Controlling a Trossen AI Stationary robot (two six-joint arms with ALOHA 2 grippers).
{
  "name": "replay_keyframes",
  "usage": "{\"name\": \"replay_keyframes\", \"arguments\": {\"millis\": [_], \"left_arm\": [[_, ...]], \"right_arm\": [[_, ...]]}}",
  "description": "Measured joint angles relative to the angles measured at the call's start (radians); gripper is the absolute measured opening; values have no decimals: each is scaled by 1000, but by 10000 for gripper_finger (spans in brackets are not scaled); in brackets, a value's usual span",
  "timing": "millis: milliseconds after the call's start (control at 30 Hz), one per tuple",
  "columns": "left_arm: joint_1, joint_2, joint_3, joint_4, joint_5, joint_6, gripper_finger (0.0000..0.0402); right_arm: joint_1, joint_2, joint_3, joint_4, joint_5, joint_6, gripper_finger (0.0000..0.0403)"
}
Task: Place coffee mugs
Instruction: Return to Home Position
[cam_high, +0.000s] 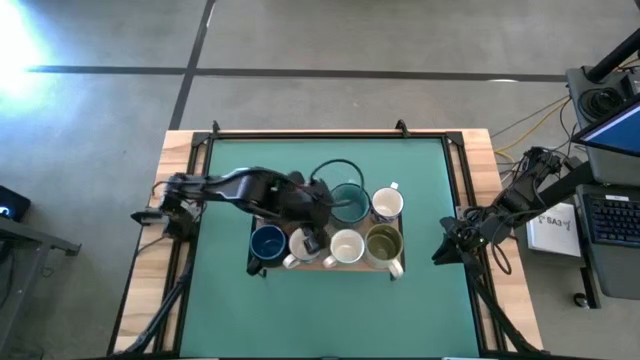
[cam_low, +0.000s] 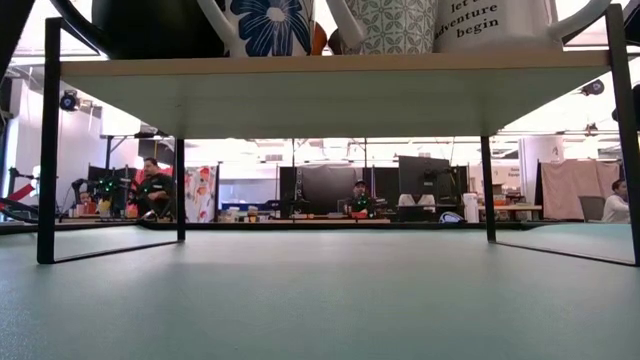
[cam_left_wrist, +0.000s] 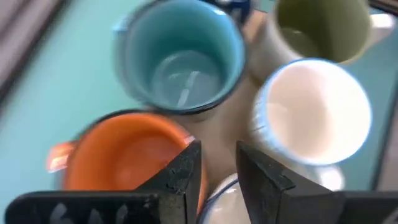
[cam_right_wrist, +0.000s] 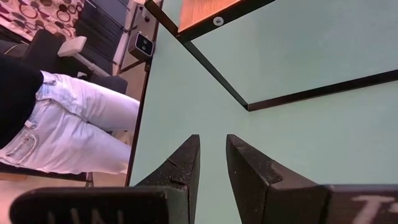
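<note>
I work in a robotics lab. Past my green table (cam_low: 320, 300), at twelve o'clock, people (cam_low: 152, 190) sit among dark monitors (cam_low: 424, 178). At three o'clock a keyboard (cam_high: 612, 218), a screen (cam_high: 615, 135) and loose cables (cam_high: 530, 125) sit over the bare concrete floor (cam_high: 100, 110).

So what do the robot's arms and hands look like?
Both are dark and jointed: the left arm and the right arm. The left hand and right hand each have two black, wedge-shaped fingers, tapering to the tips. The right hand has pale lettering at its base.

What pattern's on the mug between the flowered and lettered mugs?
Greenish geometric pattern on that mug; low view.
</note>
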Motion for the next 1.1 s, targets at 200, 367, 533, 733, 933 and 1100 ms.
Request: {"name": "replay_keyframes", "arguments": {"millis": [200,367,533,733,933,1100], "left_arm": [[-41,-67,-4,-133,-124,-20,82],[-77,-156,-69,-130,-221,-26,82],[-89,-314,-277,-118,-255,-67,82],[-94,-560,-614,68,-260,-81,82],[-94,-821,-923,330,-262,-4,82],[-94,-1005,-1147,497,-263,48,82]], "right_arm": [[0,0,0,0,0,0,68],[0,0,0,0,0,0,68],[0,0,0,0,0,0,68],[0,0,0,0,0,0,68],[0,0,0,0,0,0,68],[0,0,0,0,0,0,68]]}}
